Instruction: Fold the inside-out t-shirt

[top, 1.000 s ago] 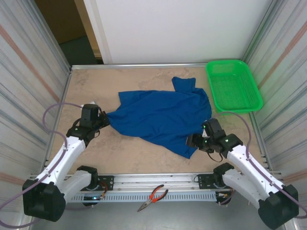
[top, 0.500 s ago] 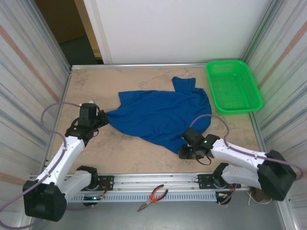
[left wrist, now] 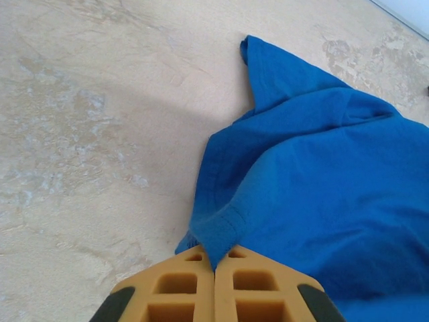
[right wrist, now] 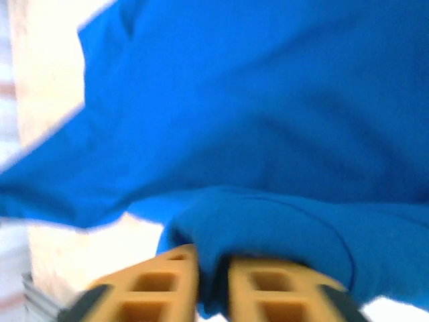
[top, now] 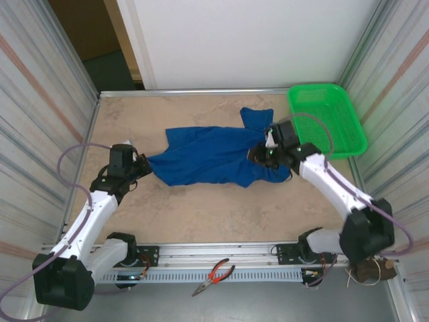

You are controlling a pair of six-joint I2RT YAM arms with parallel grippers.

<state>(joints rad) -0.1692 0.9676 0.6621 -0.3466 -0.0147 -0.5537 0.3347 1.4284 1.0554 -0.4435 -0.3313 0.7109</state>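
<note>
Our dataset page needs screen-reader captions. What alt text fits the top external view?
A blue t-shirt lies bunched on a tan table, the left tool pinching its left edge and the right tool gripping cloth at its right side. A green basket sits at the far right corner.

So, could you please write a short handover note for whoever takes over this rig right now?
Left gripper: shut on the left edge of the t-shirt, low over the table.
Right gripper: shut on a bunch of cloth, held over the t-shirt's right part.
T-shirt: mid-table, rumpled, one sleeve pointing to the far edge. The green basket sits at the far right corner.
Done: one fold in progress, none laid flat yet.
Left: lay this fold down, smooth it, then make the remaining folds.
</note>
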